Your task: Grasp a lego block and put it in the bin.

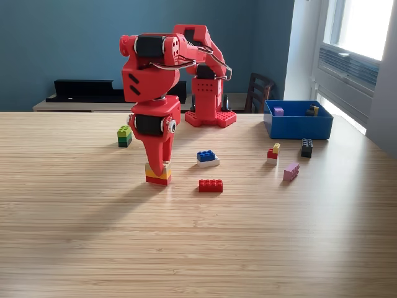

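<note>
The gripper (pixel 159 167) stands nearly closed around the yellow-and-red lego block (pixel 158 175) mid-table; grasp step underway, next requiring lift and carry to the bin (pixel 298 127) at the far right edge.

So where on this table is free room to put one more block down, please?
The whole near half of the table in front of the red block is bare. The strip between the green block and the exterior view's left edge is free too. Near the bin it is crowded.
</note>
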Robot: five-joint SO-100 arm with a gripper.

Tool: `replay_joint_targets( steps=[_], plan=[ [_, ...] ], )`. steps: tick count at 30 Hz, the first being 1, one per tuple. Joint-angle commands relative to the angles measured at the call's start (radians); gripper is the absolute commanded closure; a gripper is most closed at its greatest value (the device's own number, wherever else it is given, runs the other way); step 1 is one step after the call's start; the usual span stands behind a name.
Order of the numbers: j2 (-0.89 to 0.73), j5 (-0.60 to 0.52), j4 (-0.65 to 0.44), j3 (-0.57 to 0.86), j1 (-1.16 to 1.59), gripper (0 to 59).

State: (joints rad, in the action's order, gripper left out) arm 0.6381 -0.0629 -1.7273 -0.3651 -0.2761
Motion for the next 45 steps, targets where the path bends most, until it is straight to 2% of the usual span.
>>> replay_joint_targets(
  steps=[1, 5, 7, 19, 24, 27, 37, 45],
  plan=[
    [0.044, -0.009, -0.021, -0.021, 0.000, 58.6],
    [0.051, -0.011, -0.023, -0.107, 0.026, 58.6],
    [0.083, -0.011, -0.054, -0.069, 0.040, 58.6],
    [0.723, 0.006, -0.052, -0.290, 0.313, 58.6],
    [0.899, 0.032, -0.054, -0.423, 0.512, 58.6],
    [0.940, 0.055, -0.054, -0.494, 0.650, 58.6],
    [0.942, 0.121, -0.055, -0.664, 1.178, 58.6],
    [0.940, 0.181, -0.055, -0.802, 1.496, 58.6]
  ],
)
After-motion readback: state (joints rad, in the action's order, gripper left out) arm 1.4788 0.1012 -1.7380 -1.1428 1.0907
